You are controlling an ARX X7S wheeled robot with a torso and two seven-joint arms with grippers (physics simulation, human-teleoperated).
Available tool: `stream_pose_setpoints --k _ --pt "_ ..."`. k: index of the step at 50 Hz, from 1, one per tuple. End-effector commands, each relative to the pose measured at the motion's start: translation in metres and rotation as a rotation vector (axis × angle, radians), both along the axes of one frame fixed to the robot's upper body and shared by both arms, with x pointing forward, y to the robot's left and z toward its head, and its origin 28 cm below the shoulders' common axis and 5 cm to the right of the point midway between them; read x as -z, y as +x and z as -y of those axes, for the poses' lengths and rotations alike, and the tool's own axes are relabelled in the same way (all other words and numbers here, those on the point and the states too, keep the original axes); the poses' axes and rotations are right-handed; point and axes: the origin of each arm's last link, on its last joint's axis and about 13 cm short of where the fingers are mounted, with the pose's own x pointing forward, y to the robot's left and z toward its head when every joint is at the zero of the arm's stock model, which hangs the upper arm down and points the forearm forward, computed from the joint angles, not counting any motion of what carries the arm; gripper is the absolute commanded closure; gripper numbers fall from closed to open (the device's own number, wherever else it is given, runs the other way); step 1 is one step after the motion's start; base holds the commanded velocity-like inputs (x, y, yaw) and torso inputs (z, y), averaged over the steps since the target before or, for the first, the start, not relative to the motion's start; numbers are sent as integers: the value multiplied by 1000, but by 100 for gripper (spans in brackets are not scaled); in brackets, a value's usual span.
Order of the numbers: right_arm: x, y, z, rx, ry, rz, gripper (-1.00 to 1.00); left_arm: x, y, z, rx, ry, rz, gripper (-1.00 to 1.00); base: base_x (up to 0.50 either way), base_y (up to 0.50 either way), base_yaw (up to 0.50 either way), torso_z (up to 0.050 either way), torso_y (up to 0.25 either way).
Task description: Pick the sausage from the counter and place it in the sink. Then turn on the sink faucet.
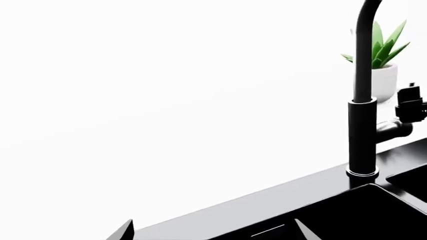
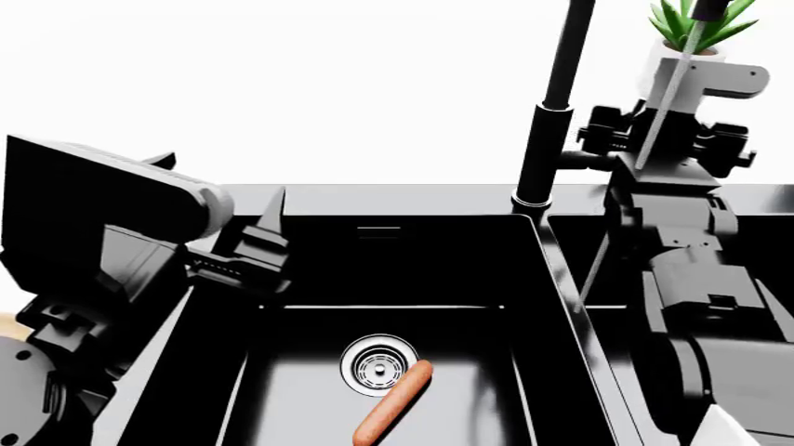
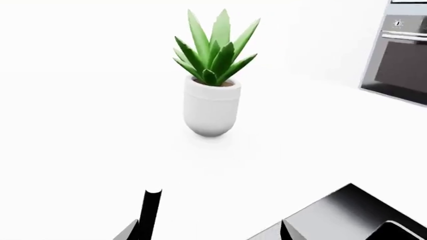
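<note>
While your right gripper (image 2: 611, 156) sits just beside the thin side lever (image 2: 583, 160) of the sink faucet (image 2: 555, 111), its fingers (image 3: 283, 231) stand apart in the right wrist view with a slim black rod between them, though you cannot tell whether they touch it. Your left gripper (image 2: 267, 243) hangs released and empty over the left basin's rim at ten o'clock from the drain (image 2: 376, 364). The sink (image 2: 546, 269) is deep, black and glossy, with open room between the two arms. In its left basin the sausage (image 2: 394, 401), smooth and orange-pink, lies at five o'clock against the round steel drain. Behind, on the white counter (image 3: 100, 150), stands a white plant pot (image 3: 211, 111) with spiky green leaves.
</note>
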Motion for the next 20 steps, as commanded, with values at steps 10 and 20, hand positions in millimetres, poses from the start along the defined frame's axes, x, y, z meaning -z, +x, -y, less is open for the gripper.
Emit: stream_pose_setpoints --k 10,20 --pt "0 -2 9 107 19 -9 -100 0 1 -3 -21 -4 2 -100 0 0 0 0 0" --pt "0 -4 15 175 52 -9 -100 0 0 -3 -24 -4 6 -100 0 0 0 0 0"
